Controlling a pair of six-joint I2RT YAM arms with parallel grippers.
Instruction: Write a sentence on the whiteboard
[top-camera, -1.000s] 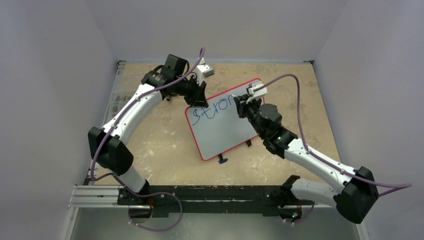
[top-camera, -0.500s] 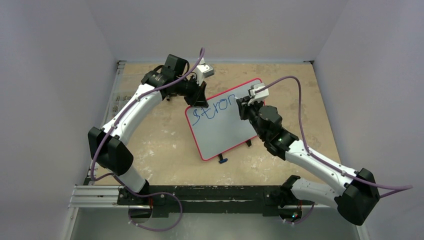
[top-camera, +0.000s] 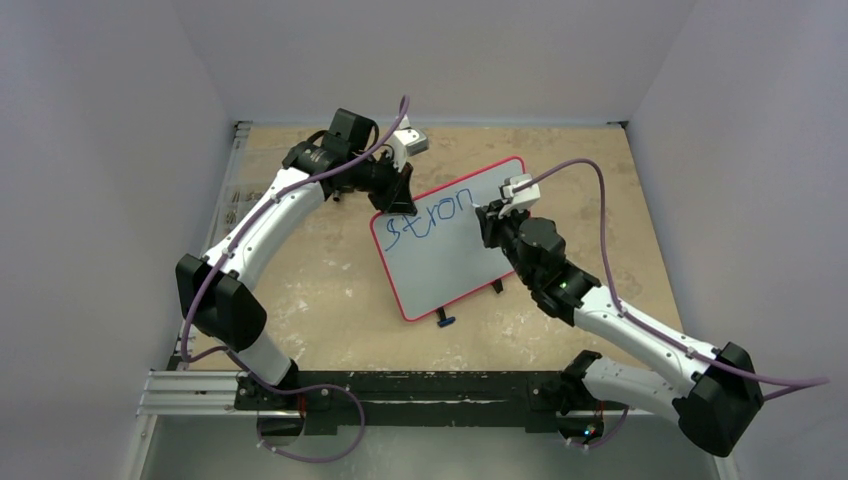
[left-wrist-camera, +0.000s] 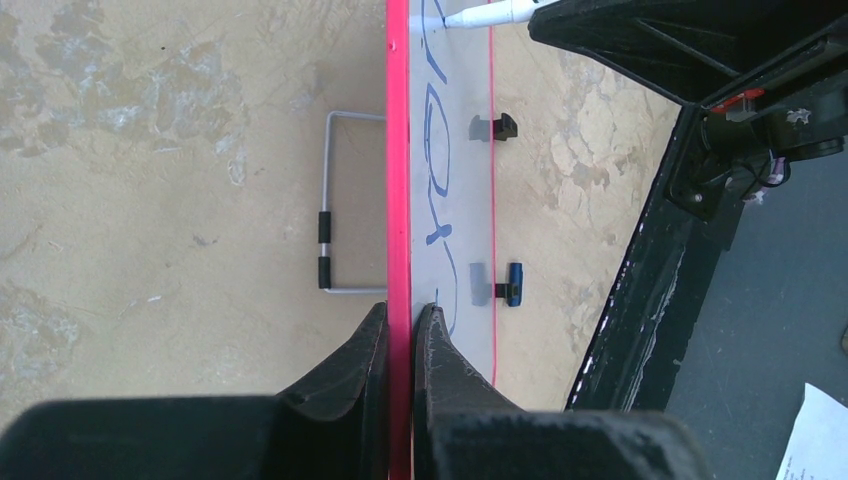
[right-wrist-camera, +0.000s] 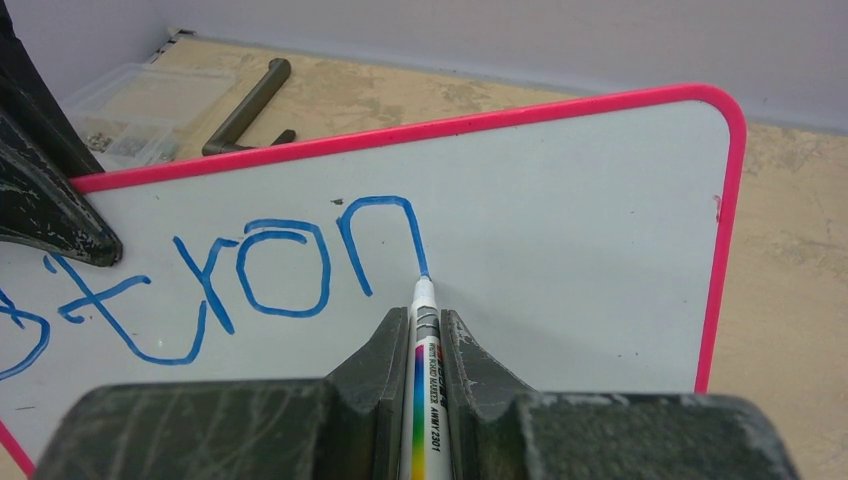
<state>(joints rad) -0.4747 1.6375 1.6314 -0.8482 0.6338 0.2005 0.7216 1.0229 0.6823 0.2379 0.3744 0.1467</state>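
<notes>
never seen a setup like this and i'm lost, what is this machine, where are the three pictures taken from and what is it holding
These are two robot arms bolted at the near edge of a table. The wide picture looks down from above and behind them. The other two come from a camera on each wrist, so each shows its own fingers. A red-framed whiteboard rests on the table. The left gripper is shut on its frame, apparently steadying it. The right gripper is shut on a whiteboard marker, whose tip sits at the end of the blue letters, which read "stron".
</notes>
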